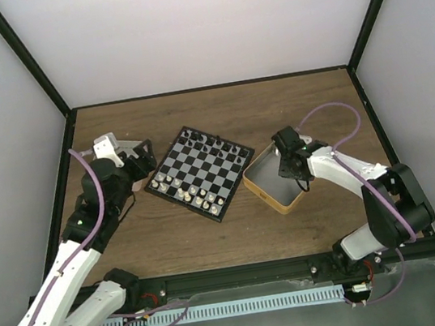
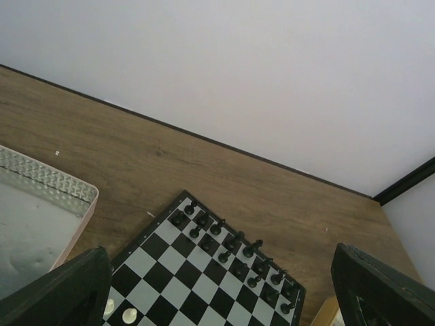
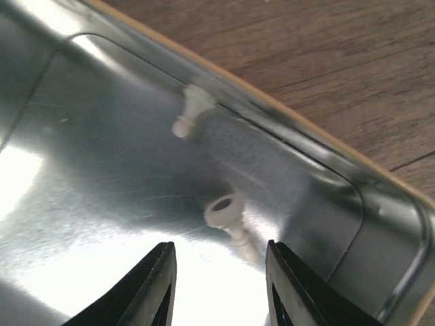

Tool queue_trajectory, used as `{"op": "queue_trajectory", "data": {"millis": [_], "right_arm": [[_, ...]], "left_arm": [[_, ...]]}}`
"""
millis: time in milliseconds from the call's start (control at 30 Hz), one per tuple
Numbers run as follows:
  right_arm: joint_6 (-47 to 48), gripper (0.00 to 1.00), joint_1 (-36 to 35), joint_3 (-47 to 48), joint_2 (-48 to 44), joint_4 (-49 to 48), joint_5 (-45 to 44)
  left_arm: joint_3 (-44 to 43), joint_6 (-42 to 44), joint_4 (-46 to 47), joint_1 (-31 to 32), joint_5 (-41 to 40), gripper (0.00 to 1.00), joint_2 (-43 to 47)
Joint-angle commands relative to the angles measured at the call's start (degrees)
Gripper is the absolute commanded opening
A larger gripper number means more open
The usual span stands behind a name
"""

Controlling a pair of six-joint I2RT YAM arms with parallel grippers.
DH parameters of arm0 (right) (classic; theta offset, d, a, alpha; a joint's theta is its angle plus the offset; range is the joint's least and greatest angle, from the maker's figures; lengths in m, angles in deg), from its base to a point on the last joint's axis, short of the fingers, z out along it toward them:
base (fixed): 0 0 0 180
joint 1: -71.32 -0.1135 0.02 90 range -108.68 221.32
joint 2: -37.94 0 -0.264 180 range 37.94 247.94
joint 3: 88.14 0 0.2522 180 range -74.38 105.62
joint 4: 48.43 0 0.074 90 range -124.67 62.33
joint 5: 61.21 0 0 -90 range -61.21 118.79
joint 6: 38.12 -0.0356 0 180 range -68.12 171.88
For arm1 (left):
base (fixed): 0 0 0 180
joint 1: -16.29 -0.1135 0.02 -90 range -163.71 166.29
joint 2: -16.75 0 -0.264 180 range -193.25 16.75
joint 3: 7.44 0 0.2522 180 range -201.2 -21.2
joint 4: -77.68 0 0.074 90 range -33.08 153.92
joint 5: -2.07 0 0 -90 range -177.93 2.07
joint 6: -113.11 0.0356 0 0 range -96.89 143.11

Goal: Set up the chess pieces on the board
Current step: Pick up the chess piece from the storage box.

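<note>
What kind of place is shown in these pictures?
Probably a robot test cell: a wooden table closed in by plain white walls, the left arm and the right arm bolted at its near edge, and a small chessboard on it.

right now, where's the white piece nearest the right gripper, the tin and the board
white piece (image 3: 228, 212): right wrist view, its round base
tin (image 1: 265, 198): top external view, near yellow wall
board (image 1: 204, 167): top external view, bare middle square

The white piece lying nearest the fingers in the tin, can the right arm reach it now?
Likely yes. The right gripper is open over the tin, and the white piece lies just ahead of its fingertips with nothing over it; the tin wall is behind, not between.
</note>
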Motion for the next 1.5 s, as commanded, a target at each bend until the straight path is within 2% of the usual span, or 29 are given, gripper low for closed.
{"op": "queue_trajectory", "data": {"millis": [0,300,533,733,900,967,1133,1333,1467], "right_arm": [[4.6,0.38,3.6,-1.1,-0.1,-4.9,3.4],[8.9,0.38,7.3,-0.6,5.0,-8.1,8.8],[9.1,0.29,7.4,-0.6,7.5,-7.6,6.1],[8.6,0.26,7.4,-1.1,9.2,-7.6,4.9],[8.1,0.12,7.5,-1.1,9.5,-8.3,6.1],[7.4,0.10,7.6,-1.0,8.7,-9.0,7.1],[3.5,0.11,7.5,-1.0,3.9,-11.2,10.4],[-5.5,0.14,7.5,-2.5,-3.1,-15.6,17.0],[-12.7,0.13,7.5,-4.2,-8.1,-19.2,21.8]], "left_arm": [[0.7,0.0,1.4,-0.3,1.2,0.90,-0.2],[0.9,-0.3,1.2,-0.3,1.2,0.90,-0.7],[0.9,-0.4,1.1,-0.3,1.2,0.90,-0.9],[0.9,-0.6,0.9,-0.3,0.9,0.90,-0.9],[1.0,-0.6,0.9,-0.3,1.3,0.90,-0.9],[1.2,-0.3,1.1,-0.3,2.1,0.90,-0.9],[2.3,0.4,3.3,-0.3,6.7,0.91,-1.6],[4.9,-0.5,8.9,-0.1,17.7,0.91,-5.2],[8.2,-3.3,16.2,1.3,25.2,0.90,-9.8]]}}
